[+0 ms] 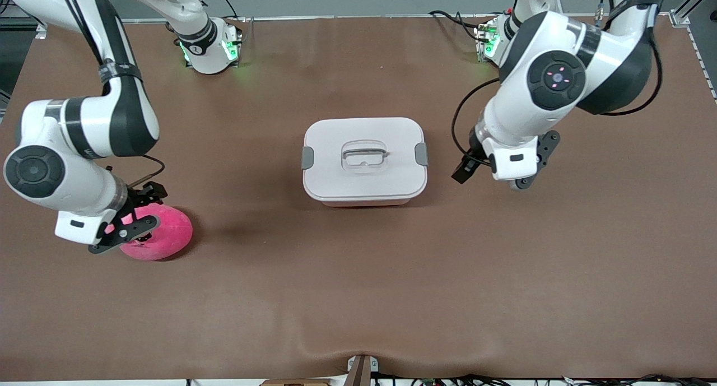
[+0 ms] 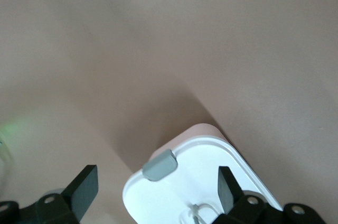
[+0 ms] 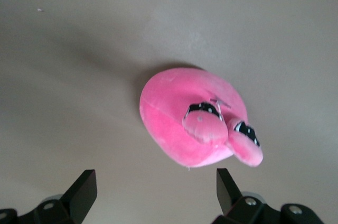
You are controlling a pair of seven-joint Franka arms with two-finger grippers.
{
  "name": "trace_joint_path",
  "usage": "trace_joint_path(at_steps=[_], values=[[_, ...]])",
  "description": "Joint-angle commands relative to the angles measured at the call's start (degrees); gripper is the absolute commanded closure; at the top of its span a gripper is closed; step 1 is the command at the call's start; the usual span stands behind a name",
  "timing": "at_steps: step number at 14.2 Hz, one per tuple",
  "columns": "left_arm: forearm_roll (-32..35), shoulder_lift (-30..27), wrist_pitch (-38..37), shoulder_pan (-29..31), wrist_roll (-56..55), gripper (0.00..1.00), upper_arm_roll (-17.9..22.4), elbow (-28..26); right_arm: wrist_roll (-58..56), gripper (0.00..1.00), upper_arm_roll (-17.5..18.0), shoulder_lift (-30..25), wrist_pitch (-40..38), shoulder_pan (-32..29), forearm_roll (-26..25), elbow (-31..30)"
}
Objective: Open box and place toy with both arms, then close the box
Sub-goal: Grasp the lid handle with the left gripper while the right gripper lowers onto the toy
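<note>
The box (image 1: pixel 364 178) is a pale pink tub with a white lid, and it stands shut at the table's middle. It has a pale handle (image 1: pixel 365 155) and a grey clip (image 1: pixel 421 154) at each end. My left gripper (image 1: pixel 488 170) hovers open beside the end toward the left arm. In the left wrist view the lid (image 2: pixel 211 182) and one clip (image 2: pixel 160 164) lie ahead of the left gripper (image 2: pixel 156 189). The hot-pink toy (image 1: pixel 165 232) lies toward the right arm's end, nearer the front camera than the box. My right gripper (image 1: pixel 120 224) hangs open over its edge. The toy (image 3: pixel 185 113) is outside the right gripper (image 3: pixel 153 192).
Brown mat (image 1: pixel 358 296) covers the table. The two arm bases (image 1: pixel 210 47) (image 1: pixel 493 38) stand along the table's edge farthest from the front camera. A small bracket (image 1: pixel 361 369) sits at the table's front edge.
</note>
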Motion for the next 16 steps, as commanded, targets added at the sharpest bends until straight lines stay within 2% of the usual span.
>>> trace_joint_path(at_steps=[1,3,7,10,16], values=[[-1.05,2.14,1.65,-2.52,-5.37,0.00,0.54,1.42,-4.04,0.00,-0.22,-2.25,8.03,-1.21,-1.62,-6.62],[-1.05,3.28,2.70,-4.11,-8.79,0.00,0.54,1.42,-5.53,0.00,-0.31,-3.23,13.93,-2.26,-1.80,-10.93],[-0.96,5.74,6.57,-8.50,-20.82,0.00,0.54,1.50,-5.89,0.00,-0.40,-2.79,16.33,-3.23,-2.77,-11.91],[-0.87,7.50,8.50,-11.40,-28.74,0.00,0.63,1.50,-5.89,0.00,-0.58,-3.40,22.72,-3.67,-2.85,-16.74],[-0.96,9.61,12.89,-15.62,-40.70,0.00,0.54,1.50,-5.89,0.00,-0.58,-2.70,26.43,-4.99,-6.81,-17.45]])
